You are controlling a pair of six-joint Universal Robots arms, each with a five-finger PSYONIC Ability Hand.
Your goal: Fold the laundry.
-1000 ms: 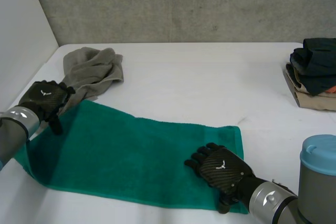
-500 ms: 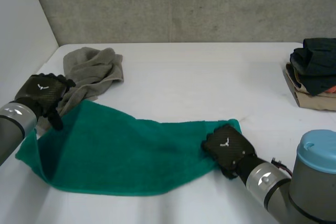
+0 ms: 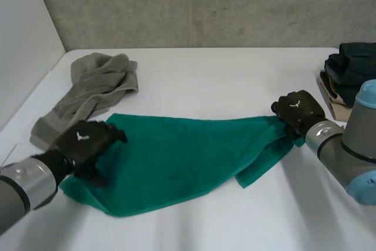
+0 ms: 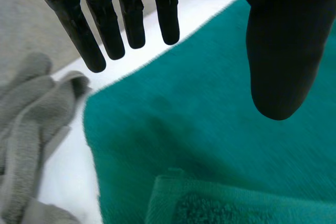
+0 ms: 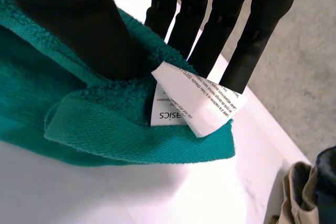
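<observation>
Right hand (image 3: 298,110) pinches the green towel (image 3: 182,151) by its labelled corner, thumb against fingers. The cloth stretches from it to the left hand (image 3: 85,145), whose fingers are straight and hold nothing. That unpinned end could drag and bunch under a pull.

At the far right I see the pile of folded clothes (image 3: 351,69) cut by the picture's edge, and its near part is behind my right arm (image 3: 338,148). On the white label (image 5: 197,103) of the green towel (image 3: 188,151) the small print is not readable for me. In the head view the left hand (image 3: 85,145) covers the towel's edge below it
</observation>
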